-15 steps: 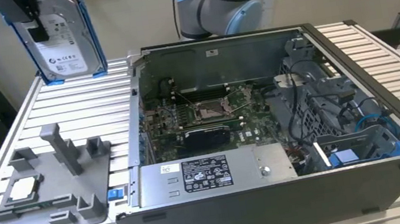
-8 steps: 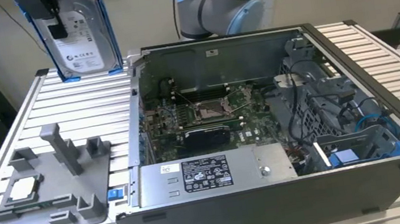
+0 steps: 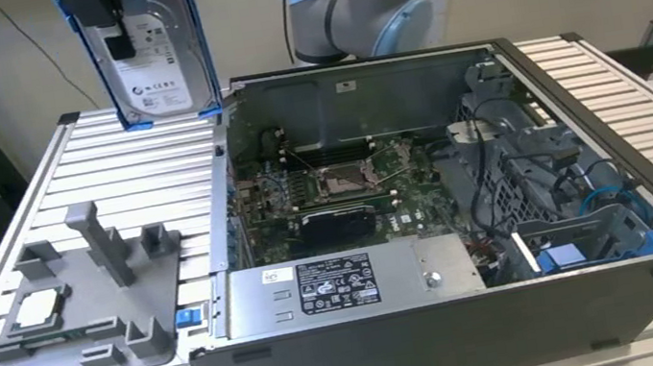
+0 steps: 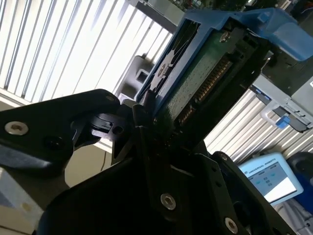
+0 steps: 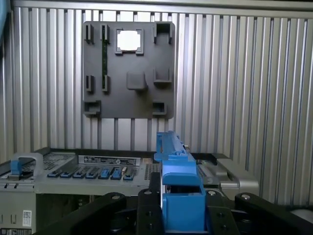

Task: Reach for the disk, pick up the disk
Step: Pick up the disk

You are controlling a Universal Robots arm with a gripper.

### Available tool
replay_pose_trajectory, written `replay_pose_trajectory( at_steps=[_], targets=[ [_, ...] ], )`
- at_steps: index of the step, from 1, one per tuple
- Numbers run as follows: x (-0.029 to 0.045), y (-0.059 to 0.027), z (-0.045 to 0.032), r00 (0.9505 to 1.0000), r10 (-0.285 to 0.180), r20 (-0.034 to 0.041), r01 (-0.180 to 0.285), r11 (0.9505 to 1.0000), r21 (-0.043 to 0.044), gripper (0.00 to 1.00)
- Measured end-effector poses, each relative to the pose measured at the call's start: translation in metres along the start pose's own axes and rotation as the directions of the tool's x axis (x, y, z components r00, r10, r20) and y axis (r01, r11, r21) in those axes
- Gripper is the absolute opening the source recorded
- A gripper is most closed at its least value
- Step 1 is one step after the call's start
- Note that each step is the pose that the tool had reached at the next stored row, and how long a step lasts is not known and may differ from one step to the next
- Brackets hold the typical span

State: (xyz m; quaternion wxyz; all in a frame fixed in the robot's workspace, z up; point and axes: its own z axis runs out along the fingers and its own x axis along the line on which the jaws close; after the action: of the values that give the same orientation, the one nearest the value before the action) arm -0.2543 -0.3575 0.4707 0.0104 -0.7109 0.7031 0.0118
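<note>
**Disk held clear of the bench by the gripper**

1. Computer case [image 3: 454, 339]: open-topped grey tower lying on its side, at the near edge of the bench [image 3: 143, 171], reaching towards the exterior view's right.
2. Power supply [image 3: 355, 281]: silver box with a white label, inside the case against its near wall.
3. Fixture plate [image 3: 73, 308]: grey moulded plate with upright posts and pockets, at the bench's near corner on the exterior view's left, just beside the case. It is also seen from above in the first wrist view [image 5: 128, 98].
4. Chip [image 3: 38, 309]: small square silver part seated in a pocket of the fixture plate.
5. Bracket [image 3: 187, 317]: small blue plastic piece at the plate's edge nearest the case.
6. Motherboard [image 3: 327, 183]: green board on the case floor, beyond the power supply.
7. Disk [image 3: 153, 63]: silver-grey drive with a white label and blue rails, upright, lifted above the bench's far edge, beside the case's far corner. It touches neither bench nor case. The second wrist view shows its green circuit side [image 4: 195, 83].
8. Gripper [image 3: 121, 39]: black, jaws closed narrow on the disk, gripping its upper part.
9. Robot arm [image 3: 359, 8]: grey and blue joint, behind the case's far wall.
</note>
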Motion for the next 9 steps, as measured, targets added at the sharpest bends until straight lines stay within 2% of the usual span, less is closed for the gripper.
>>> replay_pose_trajectory(
  at_steps=[9],
  targets=[
    [0.0003,-0.0258,-0.0001,1.0000,0.000,0.0000,0.000,1.0000,0.0000,0.00]
  ],
)
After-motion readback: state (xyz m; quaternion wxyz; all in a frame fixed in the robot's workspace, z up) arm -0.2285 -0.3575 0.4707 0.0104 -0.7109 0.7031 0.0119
